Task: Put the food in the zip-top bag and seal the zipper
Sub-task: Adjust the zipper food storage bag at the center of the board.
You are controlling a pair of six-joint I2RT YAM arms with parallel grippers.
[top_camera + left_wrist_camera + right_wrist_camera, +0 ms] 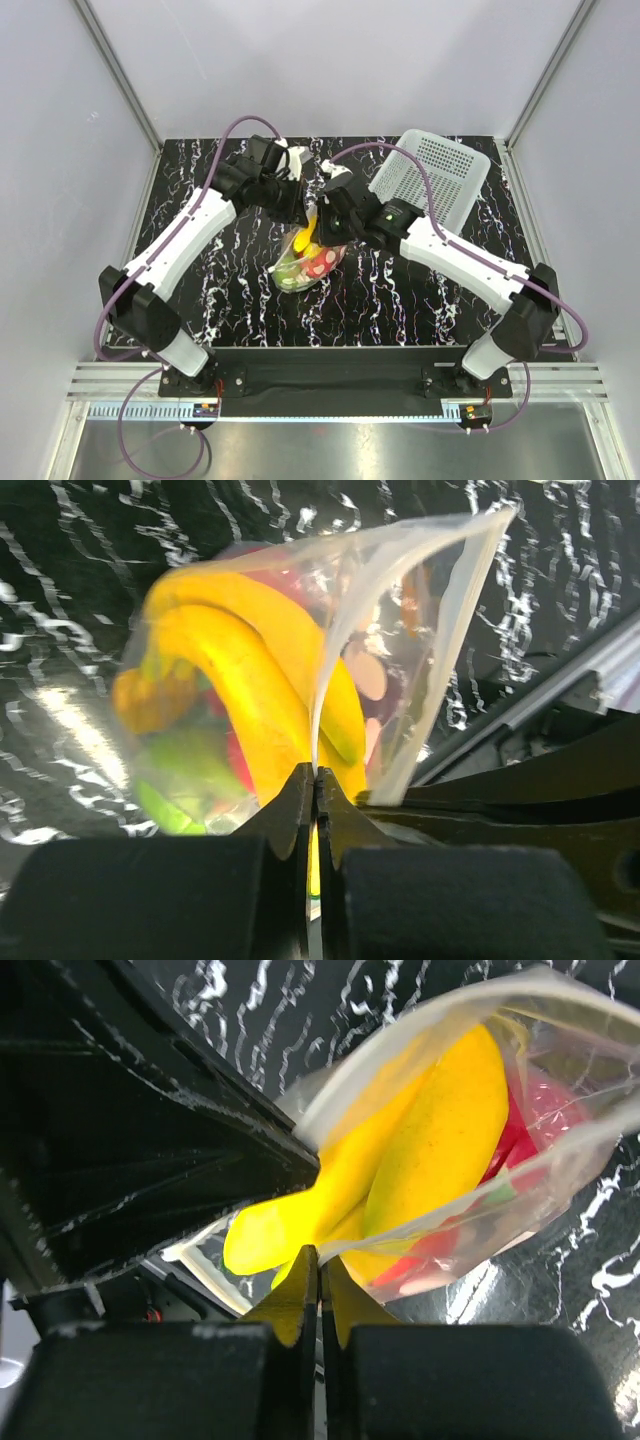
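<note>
The clear zip-top bag (305, 258) hangs between my two grippers over the middle of the table, its mouth up. Inside it are the yellow banana bunch (306, 238), a green fruit (288, 270) and red fruits (322, 264). My left gripper (300, 205) is shut on the bag's mouth edge (330, 680), with the bananas (250, 680) and green fruit (190, 765) behind the film. My right gripper (332, 222) is shut on the opposite mouth edge (480, 1175). The bananas (430, 1150) poke out of the mouth; red fruit (540, 1110) lies deeper. The zipper strip is not clearly visible.
A white perforated basket (432, 175) lies tilted at the back right of the black marbled table (220, 290). Grey walls and metal frame posts enclose the table. My two arms meet at the table's centre.
</note>
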